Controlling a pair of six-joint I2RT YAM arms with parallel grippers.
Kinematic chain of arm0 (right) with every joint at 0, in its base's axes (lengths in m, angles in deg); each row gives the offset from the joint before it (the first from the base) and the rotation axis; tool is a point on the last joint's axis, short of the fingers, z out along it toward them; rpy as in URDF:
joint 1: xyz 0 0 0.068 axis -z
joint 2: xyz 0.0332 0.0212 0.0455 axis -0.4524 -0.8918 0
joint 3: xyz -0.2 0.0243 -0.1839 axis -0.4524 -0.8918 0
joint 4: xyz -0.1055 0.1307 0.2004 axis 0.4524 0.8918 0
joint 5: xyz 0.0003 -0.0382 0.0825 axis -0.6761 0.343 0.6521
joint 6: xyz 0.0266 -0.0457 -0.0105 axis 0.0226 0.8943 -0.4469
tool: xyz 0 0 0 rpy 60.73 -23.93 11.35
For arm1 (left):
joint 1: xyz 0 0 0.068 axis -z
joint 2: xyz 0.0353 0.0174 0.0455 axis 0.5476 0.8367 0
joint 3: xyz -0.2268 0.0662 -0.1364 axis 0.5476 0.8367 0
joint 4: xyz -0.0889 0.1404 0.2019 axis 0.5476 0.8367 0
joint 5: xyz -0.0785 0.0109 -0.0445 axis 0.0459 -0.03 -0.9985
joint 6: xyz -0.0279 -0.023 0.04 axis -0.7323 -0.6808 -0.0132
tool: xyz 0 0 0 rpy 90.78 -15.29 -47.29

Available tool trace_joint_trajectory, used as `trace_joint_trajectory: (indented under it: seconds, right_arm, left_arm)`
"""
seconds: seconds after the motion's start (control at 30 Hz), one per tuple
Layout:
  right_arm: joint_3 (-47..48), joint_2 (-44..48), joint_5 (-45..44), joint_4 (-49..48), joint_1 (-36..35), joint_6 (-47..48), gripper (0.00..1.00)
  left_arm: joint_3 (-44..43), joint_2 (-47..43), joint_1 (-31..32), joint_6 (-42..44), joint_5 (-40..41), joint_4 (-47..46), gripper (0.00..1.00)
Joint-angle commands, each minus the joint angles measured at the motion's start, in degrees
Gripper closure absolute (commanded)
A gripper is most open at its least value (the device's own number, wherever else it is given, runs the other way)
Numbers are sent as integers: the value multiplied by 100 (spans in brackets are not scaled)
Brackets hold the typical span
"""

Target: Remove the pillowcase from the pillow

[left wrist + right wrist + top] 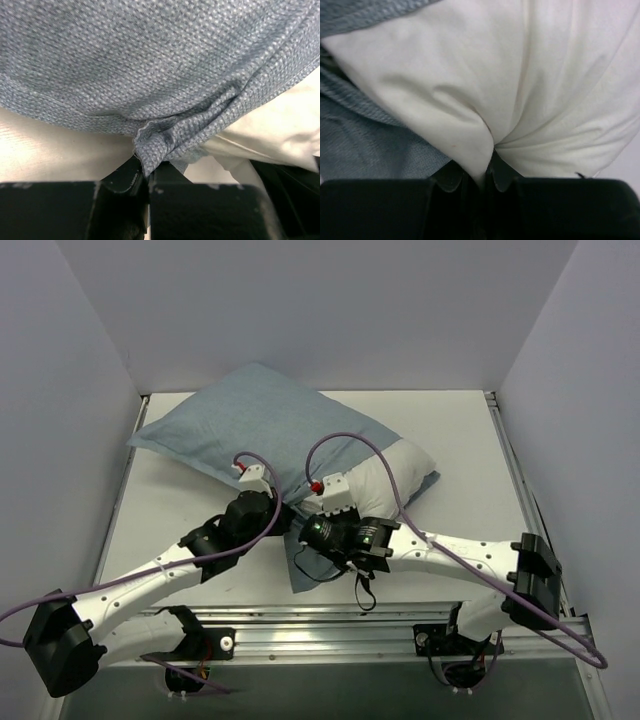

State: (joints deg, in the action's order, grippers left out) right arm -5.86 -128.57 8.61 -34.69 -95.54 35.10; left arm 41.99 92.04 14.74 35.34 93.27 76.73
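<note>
The pillowcase (255,425) lies across the table (455,430), slightly left of centre, and covers most of the pillow (395,475). The pillow's white end protrudes at the near right. The left gripper (148,172) is clamped on a bunched fold of the pillowcase hem. The right gripper (486,172) is pinched tight on a fold of the exposed pillow. The two grippers sit near each other.
</note>
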Motion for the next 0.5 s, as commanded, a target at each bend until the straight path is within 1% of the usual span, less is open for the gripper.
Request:
trace_joint_trajectory:
  seconds: [0.0,0.03,0.07,0.13,0.17,0.23,0.33,0.43,0.47]
  right_arm:
    - [177,765,404,-889,88,1095,100]
    - [291,872,623,-1073,88,1427,100]
    - [544,951,669,-1328,79,1553,100]
    - [835,1153,757,-1531,96,1781,100]
    - [1133,1215,775,-1698,97,2000,100]
    - [1433,1356,775,-1813,184,2186,100]
    - [2030,1453,906,-1971,447,2485,100]
    - [2620,1427,1125,-2042,571,2705,100]
    - [2760,1357,1205,-2051,589,2757,100]
  left_arm:
    - [-106,-283,-66,23,437,-421,98]
    - [-106,-266,-57,31,419,-448,98]
    - [-106,-239,-57,57,419,-465,98]
    - [-97,-169,-48,110,515,-422,98]
    - [-97,-134,-57,110,550,-282,98]
    - [-62,-29,-66,93,752,-124,98]
    - [148,51,-66,-30,945,123,98]
    - [438,16,-83,-372,1244,377,98]
    - [483,-71,-109,-538,1471,456,98]
